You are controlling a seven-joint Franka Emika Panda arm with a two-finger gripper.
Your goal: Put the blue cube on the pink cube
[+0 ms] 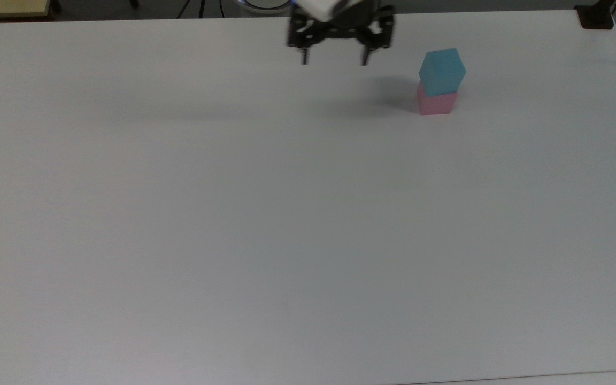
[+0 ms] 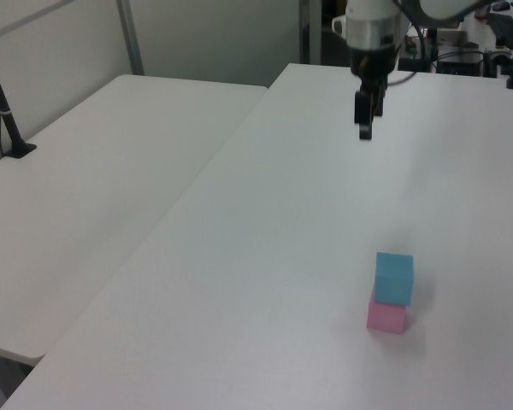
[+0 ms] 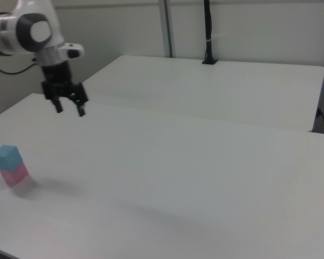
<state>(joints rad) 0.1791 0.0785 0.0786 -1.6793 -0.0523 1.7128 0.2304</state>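
Observation:
The blue cube rests on top of the pink cube, slightly turned against it, near the far right of the white table in the top view. The same stack appears as blue cube over pink cube in the left view, and as blue cube over pink cube in the right view. My gripper hangs open and empty well to the top view's left of the stack, raised above the table. It also shows as gripper and gripper.
The white table stretches wide and bare toward the top view's left and bottom. A second white table adjoins it in the left view. A black post stands on the far table in the right view.

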